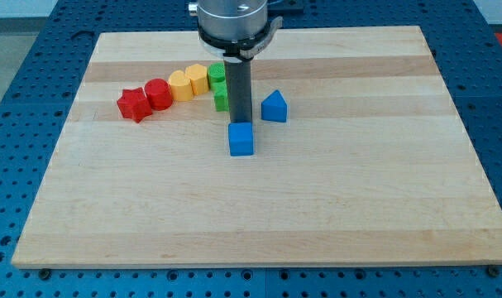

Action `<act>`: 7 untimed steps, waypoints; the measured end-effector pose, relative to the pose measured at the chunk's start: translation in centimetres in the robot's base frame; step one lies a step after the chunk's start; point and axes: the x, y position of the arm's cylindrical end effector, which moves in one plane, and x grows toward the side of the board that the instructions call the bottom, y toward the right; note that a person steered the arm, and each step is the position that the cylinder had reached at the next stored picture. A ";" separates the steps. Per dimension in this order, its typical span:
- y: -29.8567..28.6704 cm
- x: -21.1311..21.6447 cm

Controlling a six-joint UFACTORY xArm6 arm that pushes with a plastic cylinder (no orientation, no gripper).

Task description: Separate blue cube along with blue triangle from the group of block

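A blue cube [241,139] lies near the board's middle. A blue triangle block [274,107] lies up and to the right of it. My tip [240,122] stands just above the blue cube's top edge, left of the blue triangle, touching or nearly touching the cube. A row of blocks curves to the left: a red star [134,104], a red cylinder [158,93], a yellow block [181,84], a yellow hexagon-like block [198,78], and two green blocks, one higher [217,74] and one lower [222,97], partly hidden behind the rod.
The wooden board [358,207] lies on a blue perforated table. The arm's round grey head [233,25] hangs over the board's top edge, above the green blocks.
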 end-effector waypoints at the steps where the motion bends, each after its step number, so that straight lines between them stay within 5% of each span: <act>1: 0.0 -2.6; 4: 6.5 -6.0; 7: 3.5 5.3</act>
